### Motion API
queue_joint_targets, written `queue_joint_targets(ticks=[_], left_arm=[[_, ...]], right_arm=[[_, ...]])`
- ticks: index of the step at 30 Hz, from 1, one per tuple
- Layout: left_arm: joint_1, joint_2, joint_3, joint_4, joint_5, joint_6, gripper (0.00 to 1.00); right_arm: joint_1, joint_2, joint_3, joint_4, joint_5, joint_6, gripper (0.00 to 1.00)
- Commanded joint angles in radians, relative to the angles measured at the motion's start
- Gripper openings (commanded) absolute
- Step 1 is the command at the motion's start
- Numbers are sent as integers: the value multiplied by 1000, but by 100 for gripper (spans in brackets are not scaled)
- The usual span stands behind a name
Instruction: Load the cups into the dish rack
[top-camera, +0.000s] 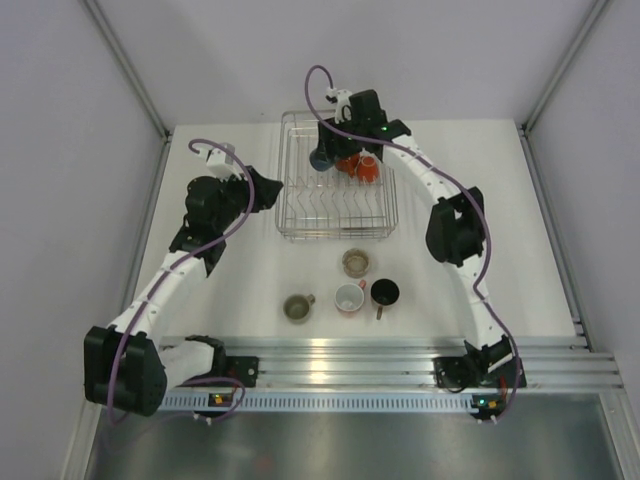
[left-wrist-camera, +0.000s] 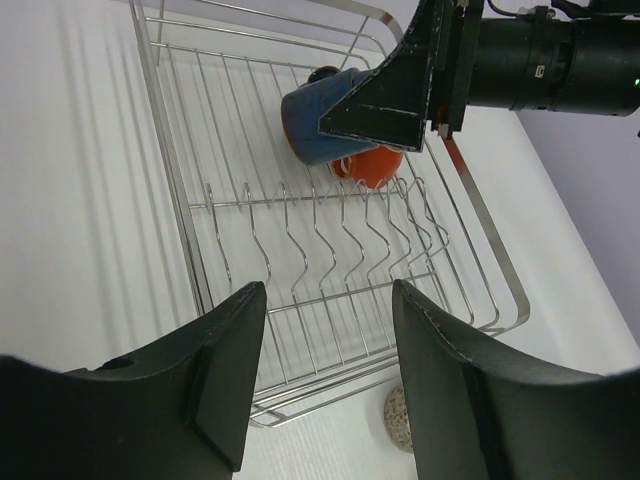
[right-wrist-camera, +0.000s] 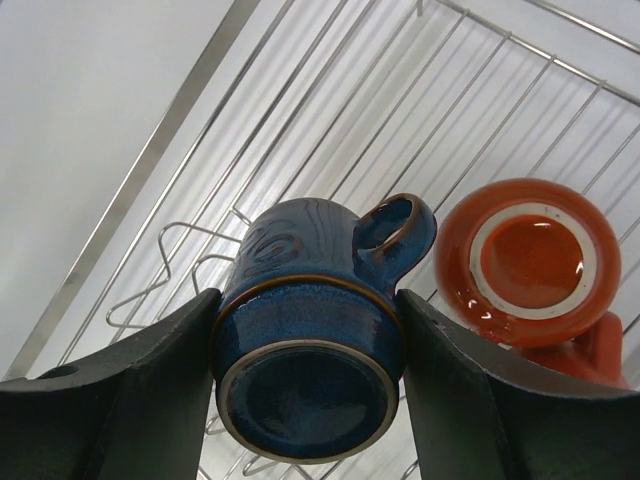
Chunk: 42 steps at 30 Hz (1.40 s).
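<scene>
The dish rack (top-camera: 288, 205) stands at the table's far middle. My right gripper (top-camera: 326, 150) is over its far end, shut on the dark blue cup (top-camera: 319, 159). In the right wrist view the fingers (right-wrist-camera: 170, 370) press both sides of the blue cup (right-wrist-camera: 305, 320), base toward the camera, handle toward the orange cups. Two orange cups (top-camera: 357, 167) lie in the rack beside it; one (right-wrist-camera: 528, 260) is bottom up. My left gripper (top-camera: 272, 192) is open and empty at the rack's left side. An olive cup (top-camera: 355, 262), a beige-grey cup (top-camera: 296, 307), the pink cup (top-camera: 349, 297) and the black cup (top-camera: 384, 292) stand on the table.
The left wrist view looks between my open left gripper (left-wrist-camera: 328, 292) across the rack's prongs (left-wrist-camera: 330, 225) to the blue cup (left-wrist-camera: 305, 120), an orange cup (left-wrist-camera: 378, 166) and the right arm (left-wrist-camera: 540, 60). A speckled cup's edge (left-wrist-camera: 400, 418) shows below the rack. Walls enclose the table.
</scene>
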Motion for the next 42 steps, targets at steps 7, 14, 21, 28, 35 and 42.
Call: queue_joint_targets(ticks=[7, 14, 21, 28, 35, 42], left_arm=[[6, -2, 14, 21, 11, 14, 59], [6, -6, 8, 21, 17, 12, 59], [6, -19, -1, 17, 17, 12, 59], [6, -23, -3, 15, 17, 14, 59], [6, -14, 0, 20, 18, 17, 59], [6, -5, 2, 23, 20, 15, 59]], right_arm=[[10, 29, 71, -63, 47, -66, 0], [10, 41, 103, -117, 113, -104, 0], [12, 66, 120, -156, 151, -116, 0], [10, 110, 168, -181, 162, -116, 0], [12, 145, 186, -183, 159, -147, 0], [12, 162, 191, -179, 171, -147, 9]])
